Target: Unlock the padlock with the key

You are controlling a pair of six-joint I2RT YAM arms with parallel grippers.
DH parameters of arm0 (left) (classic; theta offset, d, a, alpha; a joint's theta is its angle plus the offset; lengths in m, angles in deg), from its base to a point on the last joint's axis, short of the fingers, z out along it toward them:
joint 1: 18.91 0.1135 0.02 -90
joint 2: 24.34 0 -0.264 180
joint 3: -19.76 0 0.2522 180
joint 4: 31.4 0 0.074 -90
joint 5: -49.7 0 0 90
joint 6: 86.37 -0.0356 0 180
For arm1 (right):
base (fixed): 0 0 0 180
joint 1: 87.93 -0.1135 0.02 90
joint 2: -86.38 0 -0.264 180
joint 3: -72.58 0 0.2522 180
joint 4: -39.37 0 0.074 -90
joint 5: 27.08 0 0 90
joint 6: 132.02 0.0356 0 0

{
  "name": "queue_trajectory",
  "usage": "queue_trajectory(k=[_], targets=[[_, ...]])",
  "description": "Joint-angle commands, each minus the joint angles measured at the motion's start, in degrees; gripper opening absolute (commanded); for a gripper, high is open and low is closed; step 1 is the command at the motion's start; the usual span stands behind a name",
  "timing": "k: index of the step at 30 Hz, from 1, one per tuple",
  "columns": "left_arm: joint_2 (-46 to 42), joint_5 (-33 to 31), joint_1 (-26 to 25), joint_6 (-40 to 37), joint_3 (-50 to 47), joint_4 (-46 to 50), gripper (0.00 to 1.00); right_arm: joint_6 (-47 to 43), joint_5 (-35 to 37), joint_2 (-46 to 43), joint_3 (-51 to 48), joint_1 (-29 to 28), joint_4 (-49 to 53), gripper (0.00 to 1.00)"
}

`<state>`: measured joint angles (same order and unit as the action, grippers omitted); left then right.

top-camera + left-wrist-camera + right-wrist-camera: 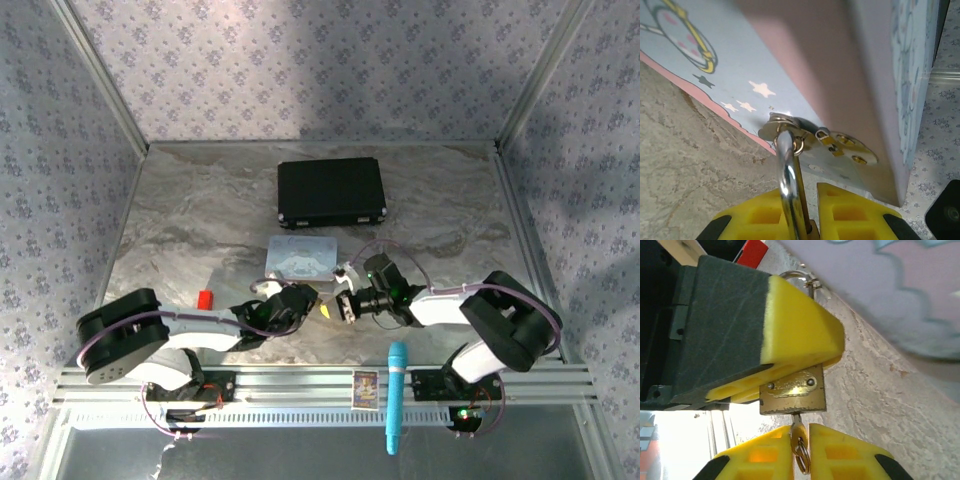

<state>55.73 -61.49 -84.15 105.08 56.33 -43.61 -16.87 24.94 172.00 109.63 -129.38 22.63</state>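
Padlock (792, 390) held above tabletop, a little to near side of its middle, left end effector (800, 202) clamping it. Between right end effector's opening fingers, key (799, 431) sitting in padlock base, running along padlock's long axis, dead ahead.

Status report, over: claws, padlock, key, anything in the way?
Left claw shut on padlock. Right claw opening around key, tip in padlock's underside. Shackle through hasp on tin; tin close alongside.
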Motion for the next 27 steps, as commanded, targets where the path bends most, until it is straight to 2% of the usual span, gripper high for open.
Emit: queue_trajectory(k=[1, 9, 11, 16, 19, 22, 27], targets=[[0.15, 1.22, -0.51, -0.72, -1.28, 0.75, 0.00, 3.02, 4.97, 0.62, 0.42, 2.82, -0.92, 0.23], [1.66, 1.79, -0.51, -0.44, -0.89, 0.41, 0.00, 4.12, 5.27, 0.11, 1.15, 2.57, 0.20, 0.32], [1.36, 1.51, -0.51, -0.71, -0.50, 2.28, 0.00, 4.16, 6.03, -0.83, 1.23, 2.58, 1.09, 0.38], [0.41, 1.10, -0.28, -3.07, 1.21, 9.36, 0.00, 5.36, 15.94, -6.26, 4.78, 2.69, 12.80, 0.61], [0.42, 2.02, 0.25, -4.72, 1.71, 11.97, 0.00, 6.36, 22.79, -8.91, 9.06, 2.78, 21.07, 0.71], [0.55, 3.28, 0.87, -6.03, 2.11, 13.12, 0.00, 7.77, 25.31, -8.77, 12.09, 2.67, 23.29, 0.77], [0.17, 5.03, 1.70, -11.70, 4.87, 18.60, 0.00, 8.01, 29.30, -2.05, 19.27, 2.32, 30.34, 0.79]])
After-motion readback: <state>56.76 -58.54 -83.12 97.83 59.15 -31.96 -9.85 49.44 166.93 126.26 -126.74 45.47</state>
